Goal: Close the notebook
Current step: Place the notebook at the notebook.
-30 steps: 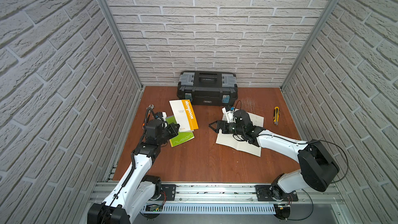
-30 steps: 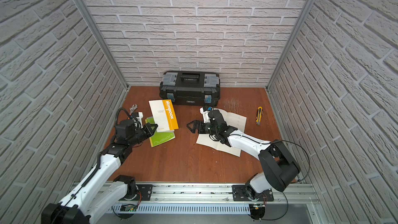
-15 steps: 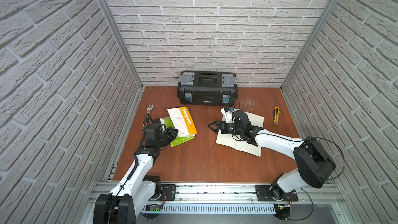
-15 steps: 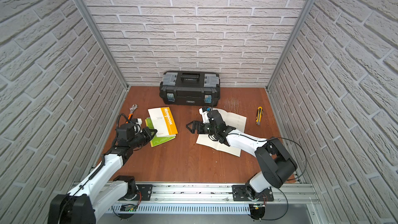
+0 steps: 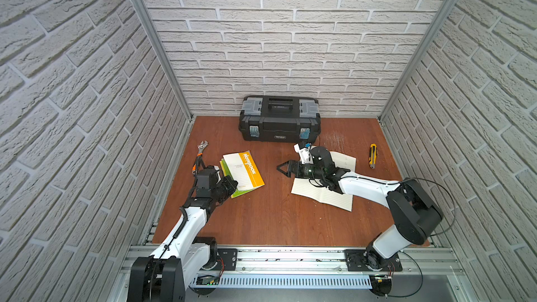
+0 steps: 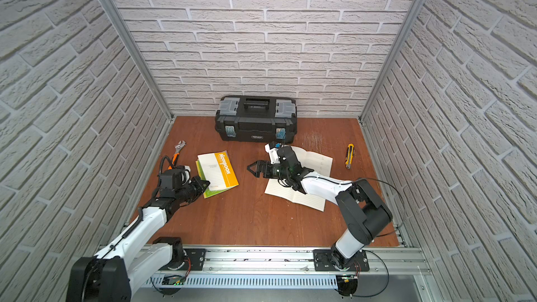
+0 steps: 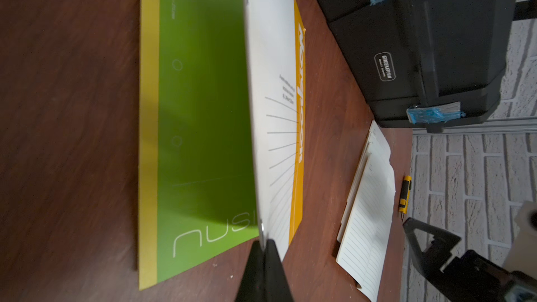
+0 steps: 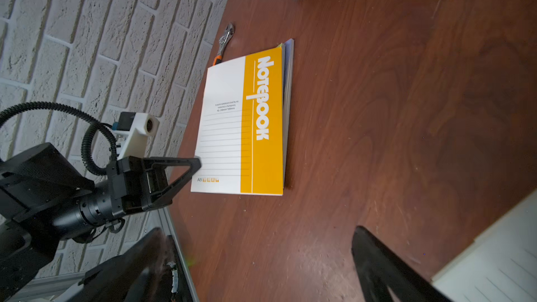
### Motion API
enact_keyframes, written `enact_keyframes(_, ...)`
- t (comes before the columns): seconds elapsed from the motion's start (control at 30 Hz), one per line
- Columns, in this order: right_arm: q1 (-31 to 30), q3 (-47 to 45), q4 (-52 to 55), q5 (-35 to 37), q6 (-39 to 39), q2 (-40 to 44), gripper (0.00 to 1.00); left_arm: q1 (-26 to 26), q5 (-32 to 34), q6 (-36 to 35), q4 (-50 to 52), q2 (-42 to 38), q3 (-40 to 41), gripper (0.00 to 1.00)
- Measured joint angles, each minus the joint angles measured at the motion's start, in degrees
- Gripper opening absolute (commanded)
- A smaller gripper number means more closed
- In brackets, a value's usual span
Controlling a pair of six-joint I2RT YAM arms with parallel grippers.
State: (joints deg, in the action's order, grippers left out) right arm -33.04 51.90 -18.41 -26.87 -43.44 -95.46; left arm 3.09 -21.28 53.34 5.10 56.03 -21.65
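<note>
Left gripper, lower centre, clenched on notebook cover, raised off green book only in wrist view, right gripper released, table between.

My left arm, right arm: white shells, black joints. Left tool, right tool: black, triangular open-frame fingers. I see white camera bracket on each wrist. Ribbed black hose beside left one. Thin black cable off my right elbow. Black base plates on aluminium rail.
</note>
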Motion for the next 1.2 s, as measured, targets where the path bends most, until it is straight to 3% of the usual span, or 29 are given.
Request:
enact_keyframes(0.5,-8.6,19.8,-13.1,-3.4,-10.3,-24.0,1.0,-1.3,4.1,-2.2,2.3,1.2,1.6,0.0)
enact_keyframes(0.83,-10.0,25.5,-12.7,-3.4,-11.7,-29.0,1.0,-1.5,2.5,-3.3,-1.9,8.1,1.6,0.0)
enact_keyframes(1.2,-10.3,27.0,-12.2,-2.9,-11.7,-32.4,1.0,-1.6,3.2,-5.2,-1.4,7.1,0.5,0.0)
